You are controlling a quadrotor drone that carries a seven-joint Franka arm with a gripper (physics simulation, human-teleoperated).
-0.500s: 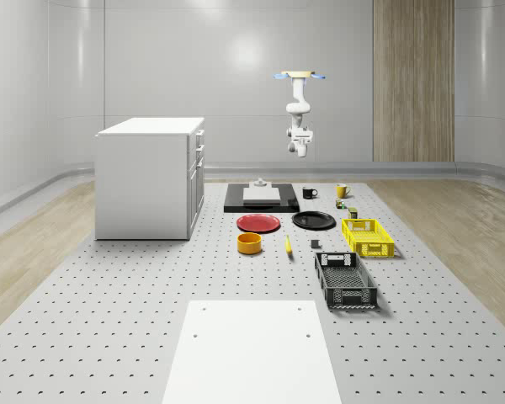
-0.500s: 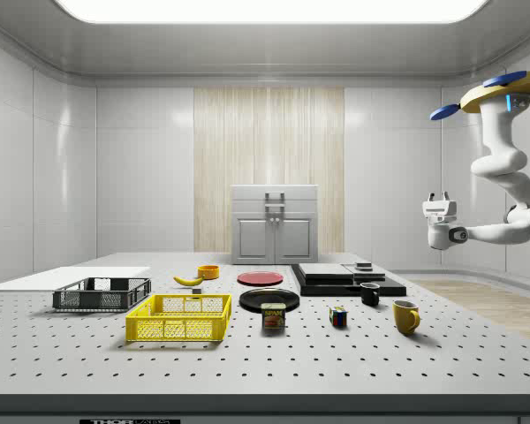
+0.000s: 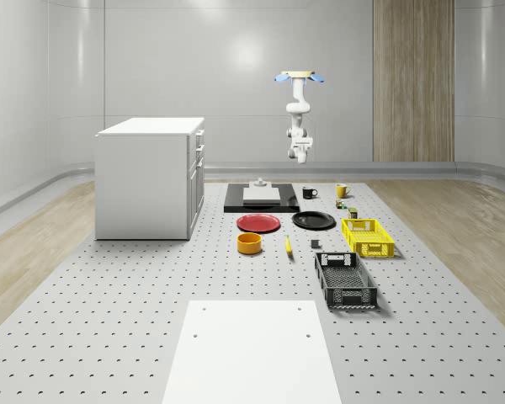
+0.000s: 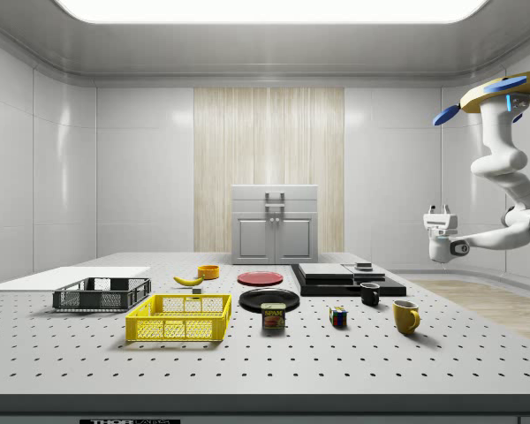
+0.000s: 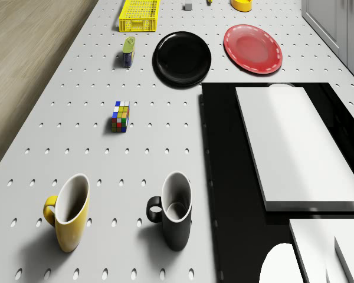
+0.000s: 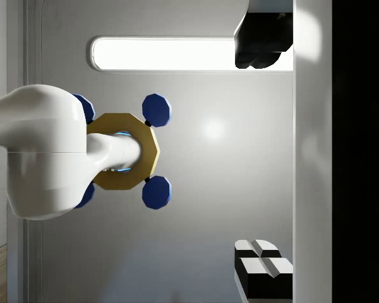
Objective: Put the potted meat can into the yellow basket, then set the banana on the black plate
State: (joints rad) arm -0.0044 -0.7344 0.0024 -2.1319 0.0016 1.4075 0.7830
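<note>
The potted meat can (image 4: 273,316) (image 5: 128,51) stands on the table just outside the yellow basket (image 4: 178,329) (image 3: 368,250) (image 5: 138,23), which holds nothing. The banana (image 4: 188,280) (image 3: 288,245) lies on the table beside an orange bowl. The black plate (image 4: 268,299) (image 3: 313,220) (image 5: 182,58) is bare. My drone (image 4: 502,91) (image 3: 300,77) hovers high over the table's far end, at the side view's right. The gripper (image 4: 439,210) (image 3: 300,151) (image 6: 256,154) hangs in the air well above the mugs. It is open, empty and turned up toward the drone.
A yellow mug (image 5: 69,212), a black mug (image 5: 174,210) and a Rubik's cube (image 5: 120,116) stand below the drone. Beside them lies a black slab (image 5: 224,177) with white blocks. Farther along are a red plate (image 3: 258,223), the orange bowl (image 3: 250,243), a black basket (image 3: 345,280) and a white cabinet (image 3: 150,178).
The hand has sunk slightly, still pointing upward, and the drone has tilted a little. Nothing on the table has moved.
</note>
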